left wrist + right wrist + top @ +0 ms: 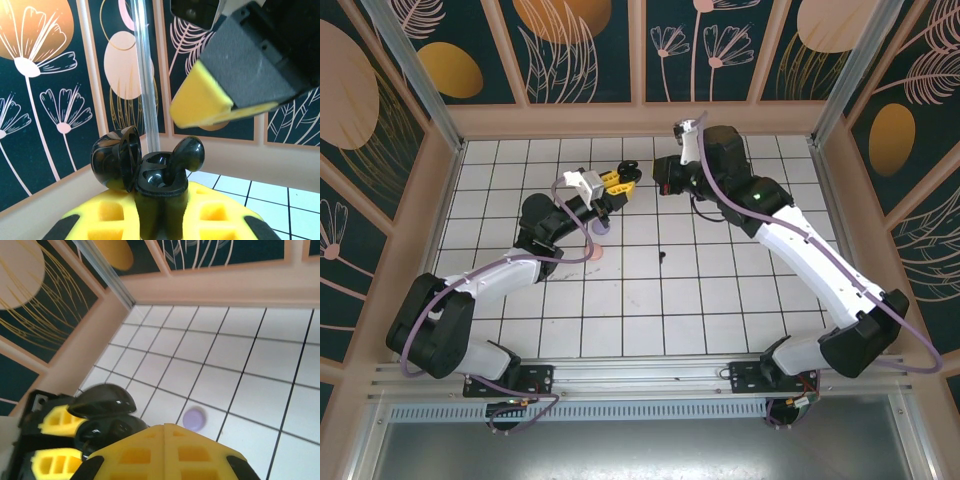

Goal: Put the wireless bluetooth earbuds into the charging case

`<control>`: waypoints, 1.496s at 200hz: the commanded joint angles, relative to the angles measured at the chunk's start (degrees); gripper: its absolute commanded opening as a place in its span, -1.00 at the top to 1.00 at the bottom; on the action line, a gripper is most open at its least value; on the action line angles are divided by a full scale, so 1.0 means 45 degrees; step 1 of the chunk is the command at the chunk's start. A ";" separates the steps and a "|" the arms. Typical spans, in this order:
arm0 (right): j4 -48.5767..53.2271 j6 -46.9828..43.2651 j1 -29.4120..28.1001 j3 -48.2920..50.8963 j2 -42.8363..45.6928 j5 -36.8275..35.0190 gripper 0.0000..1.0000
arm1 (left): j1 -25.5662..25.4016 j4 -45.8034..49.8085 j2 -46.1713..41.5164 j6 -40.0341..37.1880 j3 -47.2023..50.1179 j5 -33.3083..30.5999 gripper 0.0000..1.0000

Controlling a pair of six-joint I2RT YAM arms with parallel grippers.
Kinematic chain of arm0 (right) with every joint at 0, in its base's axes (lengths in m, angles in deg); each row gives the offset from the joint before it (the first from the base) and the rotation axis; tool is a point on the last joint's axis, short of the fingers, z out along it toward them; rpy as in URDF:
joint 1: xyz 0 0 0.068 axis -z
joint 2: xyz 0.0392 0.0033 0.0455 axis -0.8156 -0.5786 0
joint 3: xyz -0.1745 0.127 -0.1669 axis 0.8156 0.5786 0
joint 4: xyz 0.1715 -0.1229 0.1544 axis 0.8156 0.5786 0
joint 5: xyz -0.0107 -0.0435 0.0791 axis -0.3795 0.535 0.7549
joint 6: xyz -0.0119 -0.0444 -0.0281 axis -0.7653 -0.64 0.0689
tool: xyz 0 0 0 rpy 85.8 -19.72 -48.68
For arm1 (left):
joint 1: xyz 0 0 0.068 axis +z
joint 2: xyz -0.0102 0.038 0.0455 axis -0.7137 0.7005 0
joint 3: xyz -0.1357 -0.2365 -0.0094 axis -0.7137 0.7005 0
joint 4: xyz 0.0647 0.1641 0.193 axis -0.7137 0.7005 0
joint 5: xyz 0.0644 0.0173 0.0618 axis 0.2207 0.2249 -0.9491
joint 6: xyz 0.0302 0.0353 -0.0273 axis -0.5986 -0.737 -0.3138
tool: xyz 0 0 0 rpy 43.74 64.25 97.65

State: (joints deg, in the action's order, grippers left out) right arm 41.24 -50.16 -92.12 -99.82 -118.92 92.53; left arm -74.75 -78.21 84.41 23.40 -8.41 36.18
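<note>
At 11 o'clock from the tabletop (720,300) centre, the left pincer (620,182) is clamped on the open black charging case (160,182), its lid swung to 9 o'clock in the left wrist view. One black earbud (186,154) stands stem-down in the 3 o'clock socket, head proud of the rim. Right pincer (165,432) fingers together with nothing between them, hanging near the case at its 3 o'clock, apart from it; a small pink piece (600,252) lies on the tiles at 6 o'clock of the case.
</note>
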 commanded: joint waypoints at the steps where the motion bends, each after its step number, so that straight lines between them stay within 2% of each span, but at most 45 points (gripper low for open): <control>1: 0.0453 0.0013 0.0067 -0.0346 -0.0071 0.0426 1.00 | -0.0010 -0.0364 0.0131 -0.0003 -0.0043 0.0312 1.00; 150: 0.0451 0.0045 -0.0904 -0.0814 -0.0537 0.0566 1.00 | -0.0004 -0.0326 0.0289 0.0056 -0.0193 0.0354 1.00; 299: 0.0356 0.0044 -0.1223 -0.1508 -0.1107 0.0735 1.00 | -0.0007 -0.0352 0.0387 0.0147 -0.0238 0.0398 1.00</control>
State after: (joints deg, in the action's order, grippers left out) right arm 43.41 -50.16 -97.20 -104.15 -122.70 94.58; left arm -74.70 -78.10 85.87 23.42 -8.41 36.77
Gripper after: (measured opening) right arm 0.054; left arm 0.170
